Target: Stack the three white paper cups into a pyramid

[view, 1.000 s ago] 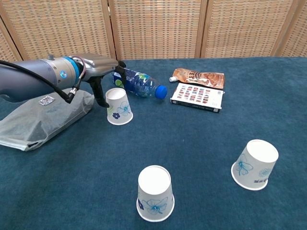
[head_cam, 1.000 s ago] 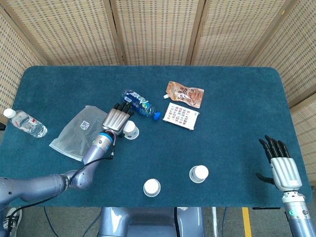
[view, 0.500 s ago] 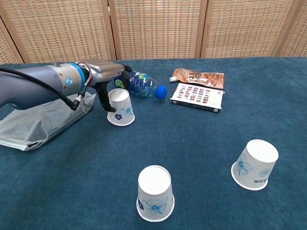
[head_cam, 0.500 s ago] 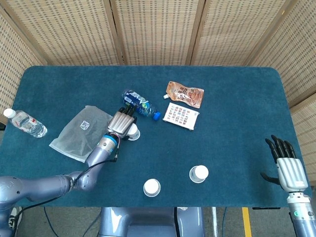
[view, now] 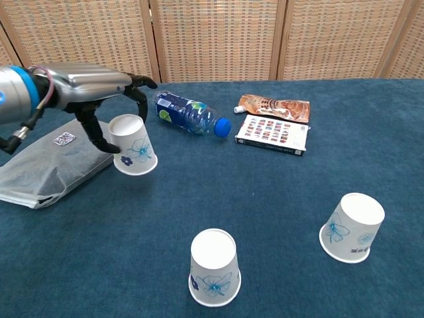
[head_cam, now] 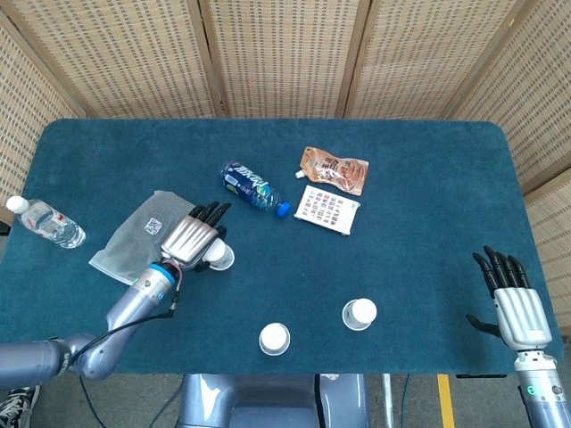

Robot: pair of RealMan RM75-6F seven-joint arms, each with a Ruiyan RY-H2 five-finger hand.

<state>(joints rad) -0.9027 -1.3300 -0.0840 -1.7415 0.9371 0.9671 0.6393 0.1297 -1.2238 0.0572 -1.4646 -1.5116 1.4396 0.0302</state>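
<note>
Beside the bag (view: 46,165), left hand (view: 93,83) holding cup (view: 132,145)

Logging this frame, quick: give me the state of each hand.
Left hand: holding an upside-down white paper cup with blue flowers, tilted.
Right hand: open, fingers apart, holding nothing.

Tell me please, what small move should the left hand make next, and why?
Probably carry the held cup toward the two cups near the front edge. The left hand grips it, tilted and apparently off the table, while those two stand upside down, well apart.
</note>
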